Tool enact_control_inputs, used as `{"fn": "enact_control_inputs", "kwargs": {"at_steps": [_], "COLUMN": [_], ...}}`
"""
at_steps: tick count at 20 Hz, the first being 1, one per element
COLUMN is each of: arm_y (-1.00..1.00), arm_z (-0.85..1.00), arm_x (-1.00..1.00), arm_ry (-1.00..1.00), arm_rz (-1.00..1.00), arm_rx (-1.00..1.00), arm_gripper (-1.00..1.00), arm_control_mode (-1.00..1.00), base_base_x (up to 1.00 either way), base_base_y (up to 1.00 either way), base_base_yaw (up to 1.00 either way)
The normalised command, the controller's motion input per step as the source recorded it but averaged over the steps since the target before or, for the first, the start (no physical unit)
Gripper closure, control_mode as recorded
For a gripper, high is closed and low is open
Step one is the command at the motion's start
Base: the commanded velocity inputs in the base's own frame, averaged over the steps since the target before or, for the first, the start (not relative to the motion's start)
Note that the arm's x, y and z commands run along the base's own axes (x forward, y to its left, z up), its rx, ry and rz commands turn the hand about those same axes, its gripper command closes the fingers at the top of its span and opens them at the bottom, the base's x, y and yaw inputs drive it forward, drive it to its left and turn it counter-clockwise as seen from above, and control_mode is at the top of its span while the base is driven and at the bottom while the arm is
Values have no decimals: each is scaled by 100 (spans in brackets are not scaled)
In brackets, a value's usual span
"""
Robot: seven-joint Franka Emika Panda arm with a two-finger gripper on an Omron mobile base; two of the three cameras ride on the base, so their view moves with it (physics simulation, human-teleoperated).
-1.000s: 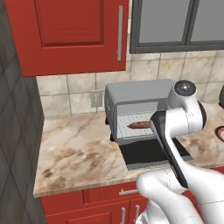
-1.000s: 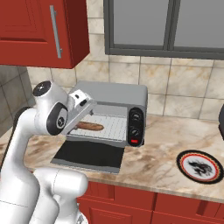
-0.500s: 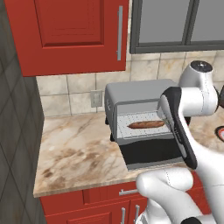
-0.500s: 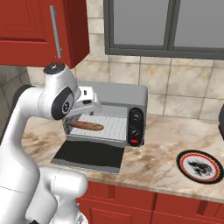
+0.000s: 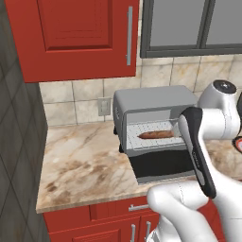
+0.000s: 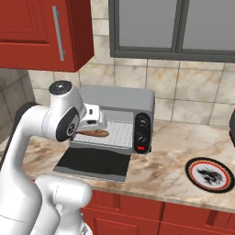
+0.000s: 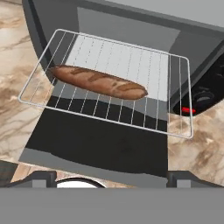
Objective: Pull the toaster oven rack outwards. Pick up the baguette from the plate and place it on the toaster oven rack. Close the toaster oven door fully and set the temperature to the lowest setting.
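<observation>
Now the baguette (image 7: 98,82) lies lengthwise on the toaster oven rack (image 7: 170,100), toward its left half, with the rack drawn out over the toaster oven door (image 7: 100,144), which lies folded down flat on the marble counter (image 5: 80,160). My gripper (image 7: 111,180) hangs above and in front of the toaster oven (image 6: 124,98), its jaws spread wide and holding nothing. Off to the right an emptied plate (image 6: 210,175) rests on the counter.

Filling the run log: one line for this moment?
baguette lying on pulled-out rack | oven door open flat | claw open, empty
</observation>
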Motion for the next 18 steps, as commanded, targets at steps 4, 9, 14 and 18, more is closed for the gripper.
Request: {"fn": "enact_control_inputs", "kwargs": {"at_steps": [4,9,14,18], "arm_y": [0,0,0,0], "arm_z": [-11,-4,-11,-47], "arm_x": [-16,-27,-15,-1], "arm_ry": [-1,2,11,9], "arm_rz": [-4,-5,-7,-5], "arm_rx": [0,0,0,4], "arm_gripper": [-100,-100,-100,-100], "arm_control_mode": [-100,-100,-100,-100], "base_base_x": [0,0,0,0], "base_base_y": [0,0,0,0], "base_base_yaw": [0,0,0,0]}}
